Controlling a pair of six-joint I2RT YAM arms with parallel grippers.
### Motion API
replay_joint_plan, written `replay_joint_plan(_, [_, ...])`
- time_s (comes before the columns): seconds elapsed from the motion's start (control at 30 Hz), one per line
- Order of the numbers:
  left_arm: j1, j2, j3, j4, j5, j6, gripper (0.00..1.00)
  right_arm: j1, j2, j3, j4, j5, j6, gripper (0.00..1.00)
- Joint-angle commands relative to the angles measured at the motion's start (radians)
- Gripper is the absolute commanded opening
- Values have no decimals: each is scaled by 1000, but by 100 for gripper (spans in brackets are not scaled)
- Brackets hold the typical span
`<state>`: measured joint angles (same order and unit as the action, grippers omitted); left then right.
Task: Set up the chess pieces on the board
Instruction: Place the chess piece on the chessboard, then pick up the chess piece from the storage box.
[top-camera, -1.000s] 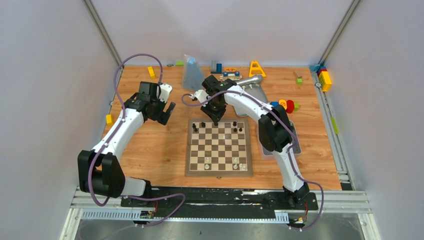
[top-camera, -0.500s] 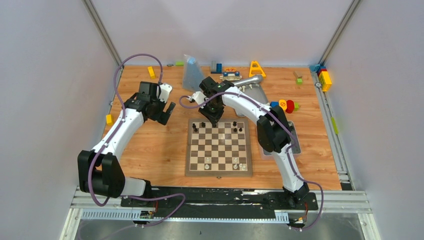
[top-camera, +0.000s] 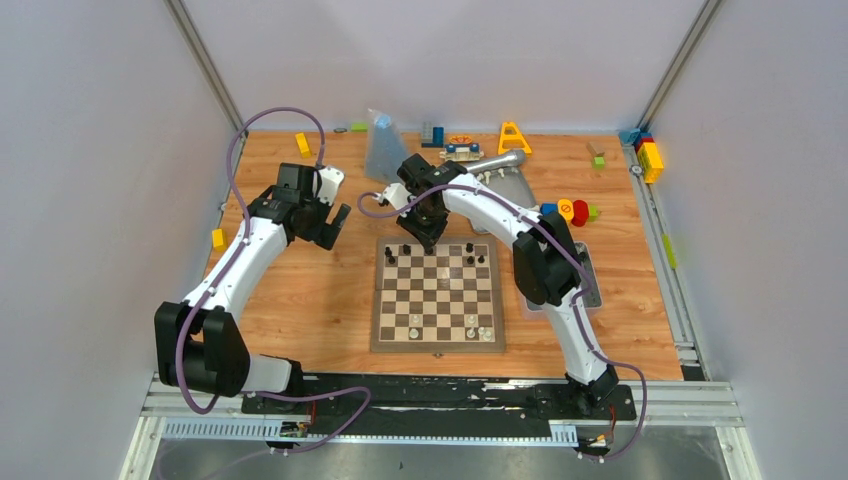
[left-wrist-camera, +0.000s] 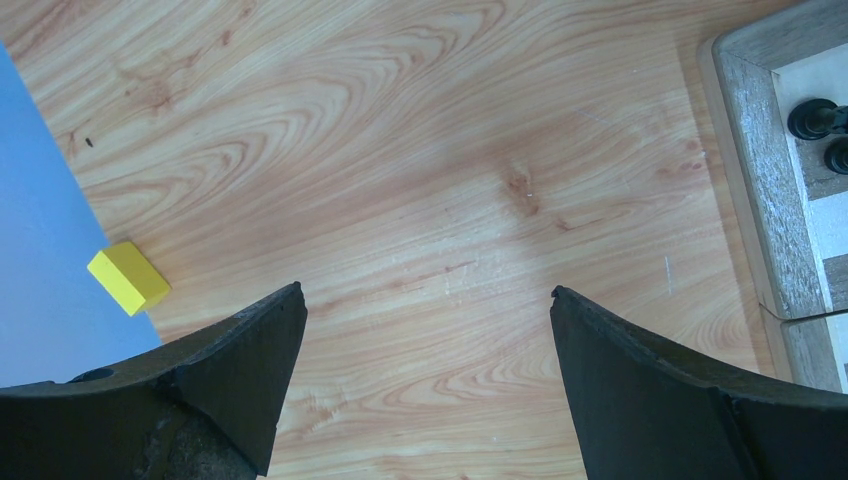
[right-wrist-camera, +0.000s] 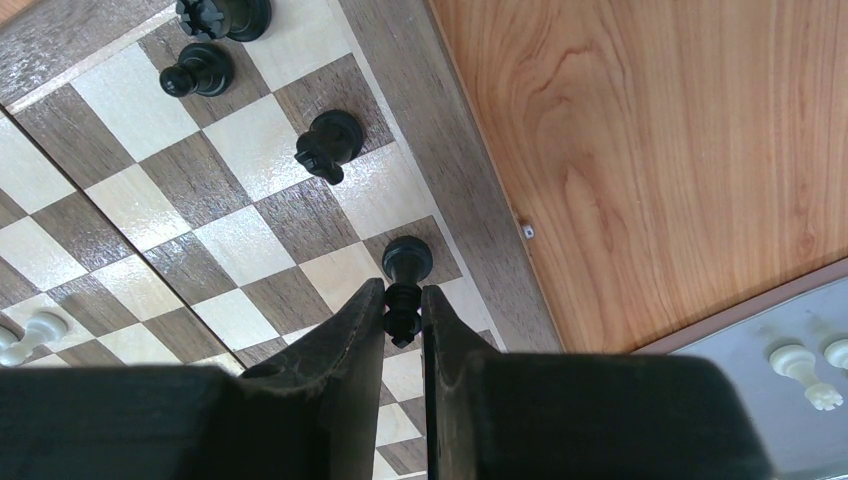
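Right gripper (right-wrist-camera: 403, 305) clamped on a black chess piece (right-wrist-camera: 406, 262) at an edge-row square of the board (right-wrist-camera: 470, 190). Left gripper (left-wrist-camera: 425, 305) jaws wide apart, empty, over the table (left-wrist-camera: 420, 150) beside the board.

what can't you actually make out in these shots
- Right wrist view: the black piece in the right gripper; its fingers cover much of it, so its type is unclear.
- Top view: chess pieces too small to identify.
- Left wrist view: the board is cut off by the right edge.
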<state>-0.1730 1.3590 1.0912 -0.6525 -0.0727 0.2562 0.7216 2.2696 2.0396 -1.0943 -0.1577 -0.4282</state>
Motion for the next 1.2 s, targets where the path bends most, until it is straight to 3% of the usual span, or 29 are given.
replay_joint_plan(0.0, [5,-39,-5,34,-7,9,100,6,11,18,-6,20,5,11])
replay_joint_plan(0.13, [6,-40,-5,32,-9,9,100,5,11,13,-7,22,7,17])
replay_joint_plan(0.4, [6,-40,-5,31,-9,8,100,4,-1,23,-7,18,20,46])
replay_joint_plan(0.53, [6,-37,-6,33,-10,10,100,1,-31,30,-6,4,32,56])
replay_joint_plan(0.83, [6,-38,-3,33,-5,7,100,-92,-234,-80,18,-125,85,66])
replay_joint_plan(1.17, [6,-47,-6,33,32,13,100,-346,-608,-539,158,-160,108,66])
